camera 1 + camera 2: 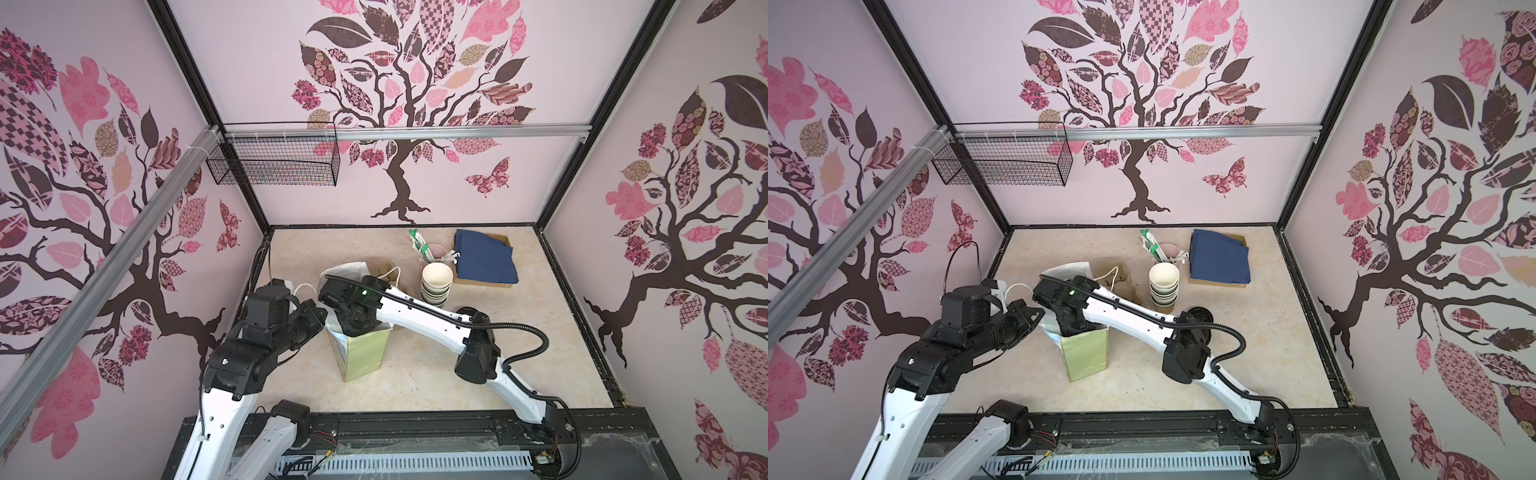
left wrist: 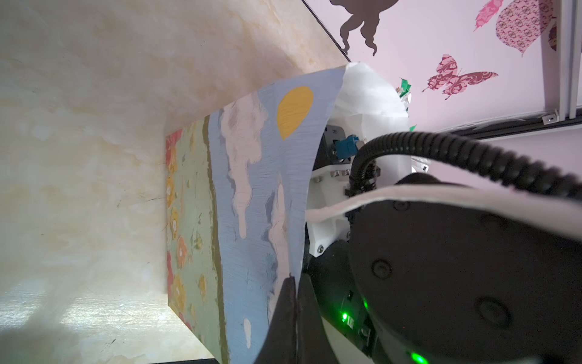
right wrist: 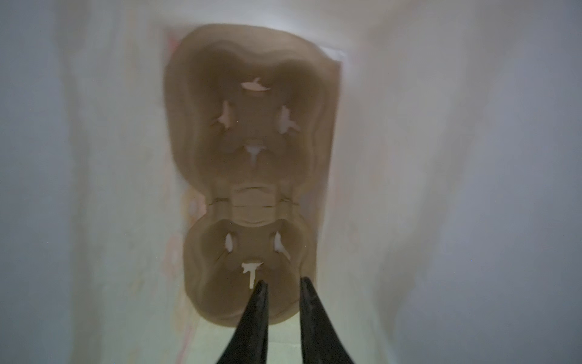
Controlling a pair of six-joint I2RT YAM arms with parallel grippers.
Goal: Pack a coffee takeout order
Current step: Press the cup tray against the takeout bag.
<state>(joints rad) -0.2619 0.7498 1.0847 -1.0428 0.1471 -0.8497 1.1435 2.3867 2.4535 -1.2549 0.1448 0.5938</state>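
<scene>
With left pincer clamped shut on bag rim, hung right pincer parted and empty inside bag over carrier, already seated at bottom. Left napkin unpacked, far right.

Three pale lilac walls closed in the cell, each printed with a dark brown tree in patterned pink leaves; a butterfly sat beside the trunk on the back wall. Black frame posts ran up the corners. An aluminium rail crossed the back wall, a black wire basket hanging from it. The counter was cream marbled, softly and evenly lit.
</scene>
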